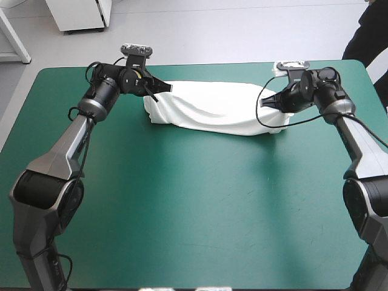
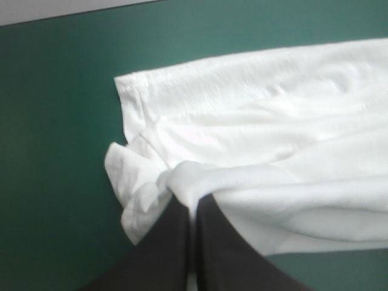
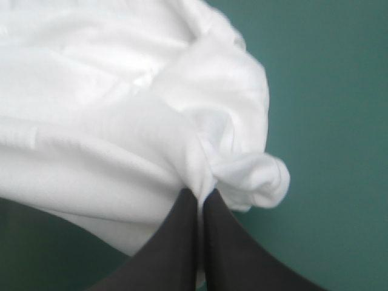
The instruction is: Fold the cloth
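Pinched at both ends, stretched across the counter (image 1: 182, 200).
Clamped all but shut with the left hand (image 2: 193, 203) on a bunched fold at one end of the white T-shirt (image 1: 212, 109); likewise with the right hand (image 3: 200, 195) on a gathered lump at the other end. Drawn between them as a long rumpled band, lying over the teal-green far half.

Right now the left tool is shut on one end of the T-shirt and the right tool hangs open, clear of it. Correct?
No. The right tool is also shut on the T-shirt, at its other end; the right wrist view shows it. The left tool is indeed shut on its end.
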